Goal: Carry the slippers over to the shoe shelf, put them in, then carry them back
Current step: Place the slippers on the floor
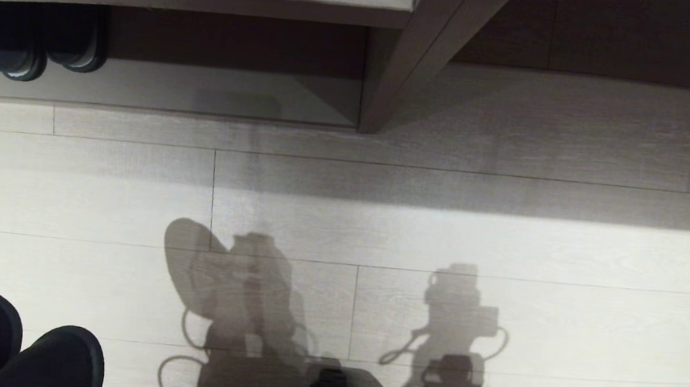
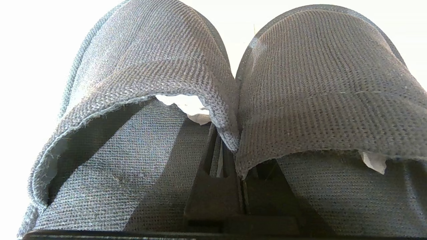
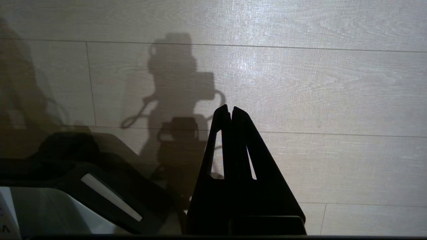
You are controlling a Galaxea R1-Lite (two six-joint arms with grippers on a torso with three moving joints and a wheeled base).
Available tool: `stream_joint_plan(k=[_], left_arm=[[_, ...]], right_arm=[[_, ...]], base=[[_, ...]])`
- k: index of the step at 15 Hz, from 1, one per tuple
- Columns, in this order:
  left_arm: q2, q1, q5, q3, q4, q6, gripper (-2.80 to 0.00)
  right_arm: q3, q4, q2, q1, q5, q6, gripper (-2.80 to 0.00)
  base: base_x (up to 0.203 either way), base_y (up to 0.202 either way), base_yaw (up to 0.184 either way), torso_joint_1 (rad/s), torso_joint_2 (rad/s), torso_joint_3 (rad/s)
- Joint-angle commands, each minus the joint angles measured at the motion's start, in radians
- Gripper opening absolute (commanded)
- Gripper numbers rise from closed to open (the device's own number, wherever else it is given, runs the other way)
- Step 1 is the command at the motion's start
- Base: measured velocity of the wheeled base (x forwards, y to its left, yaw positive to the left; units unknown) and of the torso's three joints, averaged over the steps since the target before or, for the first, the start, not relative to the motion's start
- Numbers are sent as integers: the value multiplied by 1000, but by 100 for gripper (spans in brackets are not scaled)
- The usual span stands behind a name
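Keeping the left gripper (image 2: 218, 160) clamped on both charcoal knit slippers (image 2: 310, 86) till reaching the far-left pale wood-grain shoe shelf (image 1: 155, 91) seems smart.

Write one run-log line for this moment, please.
left gripper: shut on slippers | right gripper: shut, idle over floor | shelf: other pair inside

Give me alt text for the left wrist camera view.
Two grey knitted slippers fill the view side by side, toes pointing away, with the left end effector shut on their touching inner edges. Behind them is only bright white glare.
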State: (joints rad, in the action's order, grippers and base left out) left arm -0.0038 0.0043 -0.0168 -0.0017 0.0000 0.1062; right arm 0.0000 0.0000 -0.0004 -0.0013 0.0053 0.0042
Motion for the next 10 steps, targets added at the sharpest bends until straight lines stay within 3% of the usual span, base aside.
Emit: stream_joint_plan(k=[1,10], left_arm=[[5,0,0,0,3,0,-280],[5,2,0,0,3,0,-280]], right_arm=[[0,0,-1,0,1,0,-280],[0,0,-1,0,1,0,-280]], base=[[0,0,0,0,0,0],[0,0,0,0,0,0]])
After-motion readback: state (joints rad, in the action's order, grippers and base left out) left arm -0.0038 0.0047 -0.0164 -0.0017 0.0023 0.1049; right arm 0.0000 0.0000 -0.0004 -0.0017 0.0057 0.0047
